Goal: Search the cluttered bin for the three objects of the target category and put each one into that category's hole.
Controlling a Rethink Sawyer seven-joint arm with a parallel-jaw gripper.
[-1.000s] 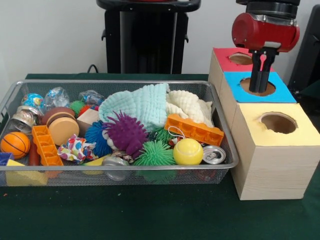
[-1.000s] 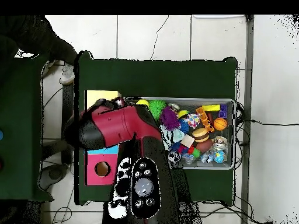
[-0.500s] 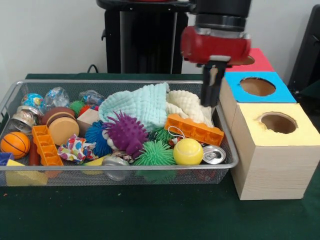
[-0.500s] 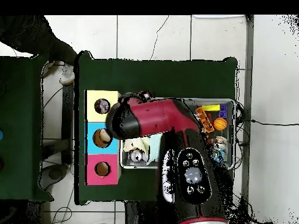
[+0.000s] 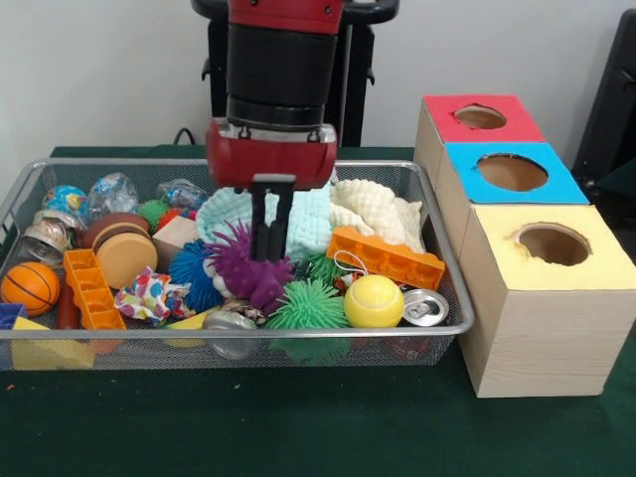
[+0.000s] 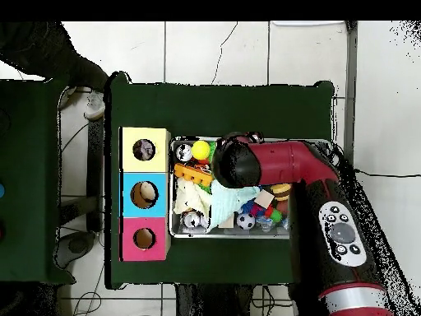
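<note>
Claw: the claw (image 5: 270, 241) hangs from the red and black arm (image 5: 276, 89) over the middle of the wire bin (image 5: 445, 273); its two dark fingers point straight down with only a thin gap between them, nearly closed, and nothing is seen held between them.
Claw tips: just over, perhaps touching, the purple spiky ball (image 5: 250, 269); contact cannot be told.
Bin: sits on the green tabletop (image 5: 298, 422), toward its left edge in the front view, packed with toys.
Spiky balls: the purple one lies mid-bin near the front wall; a blue spiky ball (image 5: 191, 275) is just beside it on the left, a green spiky ball (image 5: 307, 307) just beside it at the front right.
Other contents: mint cloth (image 5: 310, 219) and cream cloth (image 5: 378, 210) at the back; orange brick (image 5: 388, 257), yellow ball (image 5: 375, 301) and can (image 5: 426, 307) at the right end; toy burger (image 5: 123, 248) and small basketball (image 5: 29, 287) at the left end.
Boxes: three wooden boxes stand in a row touching each other, just beside the bin's right end: red-topped box (image 5: 477, 114) at the back, blue-topped box (image 5: 509, 173) in the middle, yellow-topped box (image 5: 552, 248) at the front, each with a round hole.
Overhead: the arm covers much of the bin.
</note>
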